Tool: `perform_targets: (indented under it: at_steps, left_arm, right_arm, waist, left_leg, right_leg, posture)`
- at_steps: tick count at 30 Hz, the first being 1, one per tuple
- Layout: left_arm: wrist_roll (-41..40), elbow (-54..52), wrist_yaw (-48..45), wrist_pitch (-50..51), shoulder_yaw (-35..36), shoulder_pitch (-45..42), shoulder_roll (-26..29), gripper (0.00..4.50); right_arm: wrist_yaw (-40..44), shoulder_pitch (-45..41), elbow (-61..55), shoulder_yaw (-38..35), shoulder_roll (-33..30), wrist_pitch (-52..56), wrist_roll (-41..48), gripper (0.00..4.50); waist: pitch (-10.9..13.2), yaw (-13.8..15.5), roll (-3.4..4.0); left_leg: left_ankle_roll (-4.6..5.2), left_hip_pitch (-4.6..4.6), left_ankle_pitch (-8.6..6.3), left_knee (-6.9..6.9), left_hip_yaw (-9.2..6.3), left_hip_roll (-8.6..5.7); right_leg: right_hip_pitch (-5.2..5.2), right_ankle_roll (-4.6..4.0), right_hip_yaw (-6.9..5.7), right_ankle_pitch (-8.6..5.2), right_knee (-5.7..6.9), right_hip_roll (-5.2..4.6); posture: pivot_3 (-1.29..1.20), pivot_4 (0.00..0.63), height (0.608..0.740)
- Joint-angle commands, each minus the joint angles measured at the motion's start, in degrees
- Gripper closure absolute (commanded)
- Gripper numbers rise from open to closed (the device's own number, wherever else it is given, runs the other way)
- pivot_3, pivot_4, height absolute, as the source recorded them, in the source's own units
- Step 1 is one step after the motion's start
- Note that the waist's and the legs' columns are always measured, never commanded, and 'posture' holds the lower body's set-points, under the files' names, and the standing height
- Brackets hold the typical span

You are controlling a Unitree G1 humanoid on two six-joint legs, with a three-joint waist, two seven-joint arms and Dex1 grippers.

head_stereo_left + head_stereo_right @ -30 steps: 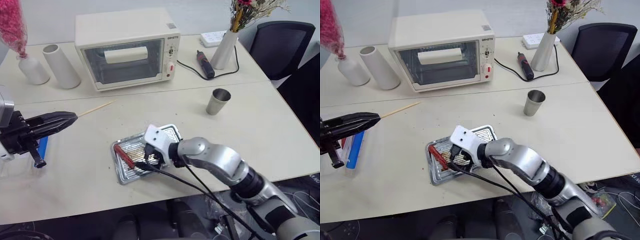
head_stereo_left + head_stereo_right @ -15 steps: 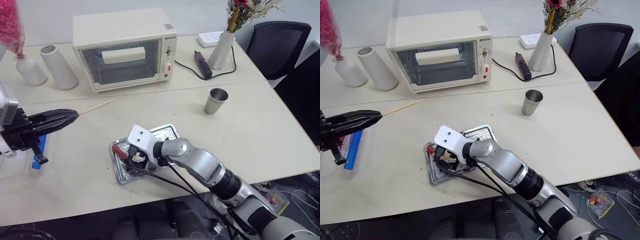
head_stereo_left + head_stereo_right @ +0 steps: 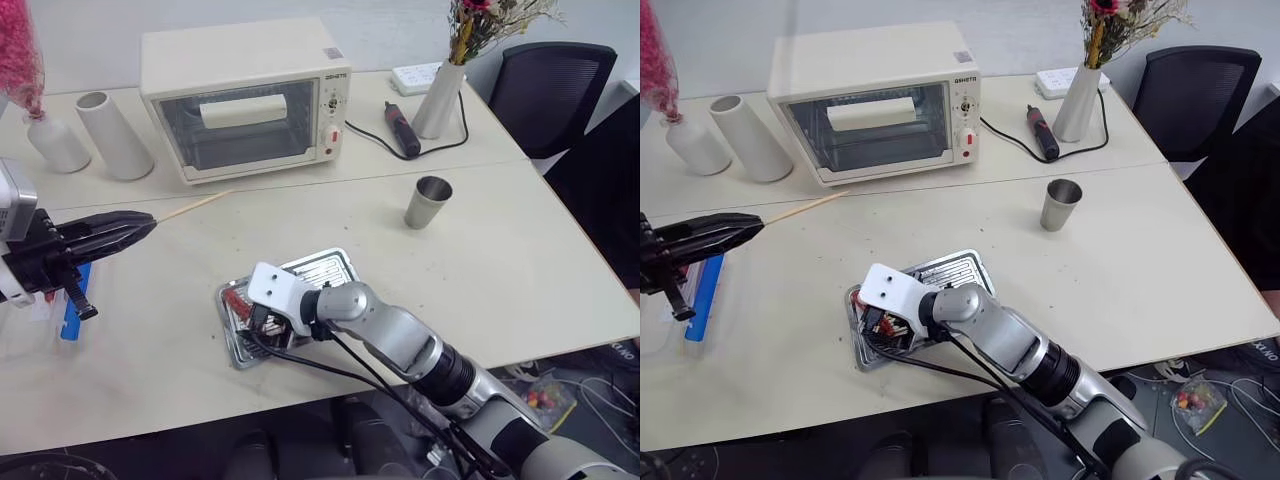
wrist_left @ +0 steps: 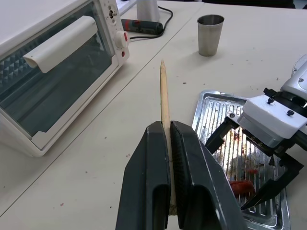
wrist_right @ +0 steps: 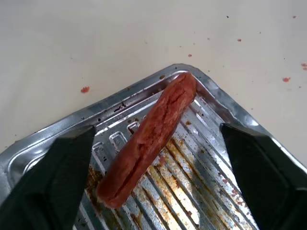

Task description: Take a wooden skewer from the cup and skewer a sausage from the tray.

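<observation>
Left end effector point(image 4: 168, 158) clamped on wooden skewer point(image 4: 164, 100), held above surface point(image 3: 520, 250), tip pointing toward toaster oven point(image 3: 245, 95). Right end effector point(image 5: 153, 158) over tray point(image 5: 225, 115), fingers point(image 5: 53, 177) apart, one each side of sausage point(image 5: 151, 129), not touching. Sausage lies in tray corner. Cup point(image 3: 427, 202) stands well apart from tray.

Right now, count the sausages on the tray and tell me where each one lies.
1. The sausage lies slantwise on the ribbed bottom of the tray, one end up against a rounded corner, between the open fingers of the right pincer. That arm covers part of the tray, so another could be hidden.
</observation>
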Motion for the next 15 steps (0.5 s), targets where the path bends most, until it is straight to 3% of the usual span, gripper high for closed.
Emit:
perform_targets:
  at_steps: [1,6,15]
  left_arm:
    - [0.4,-0.1,-0.3,-1.1,0.9,-0.9,1.2,4.50]
    - [0.5,0.0,-0.2,-1.1,0.8,-1.3,1.3,4.50]
    - [1.3,0.1,0.0,-2.4,-0.7,-1.8,0.6,4.50]
  right_arm:
    - [0.5,0.4,0.8,0.9,0.9,-1.9,-2.2,1.47]
    - [1.6,0.8,1.8,0.2,0.8,-3.1,-3.3,3.18]
    - [10.0,-0.1,2.4,-2.6,-4.6,-8.5,-3.1,3.18]
  waist:
    - [0.0,0.0,0.00]
    - [0.0,0.0,-0.02]
    - [0.0,0.1,-0.06]
  left_leg:
    - [-0.01,0.01,0.01,0.00,0.00,0.00]
    - [-0.09,0.05,0.05,0.00,0.01,-0.01]
    - [-0.12,0.10,0.08,0.01,0.01,-0.03]
  right_leg:
    - [0.00,0.00,0.00,0.00,0.01,0.00]
    - [0.00,-0.04,-0.01,-0.02,0.12,0.02]
    - [0.02,-0.09,-0.04,-0.05,0.28,0.03]
  posture:
    - [0.00,0.150,0.740]
    - [0.00,0.150,0.740]
    - [0.00,0.150,0.740]
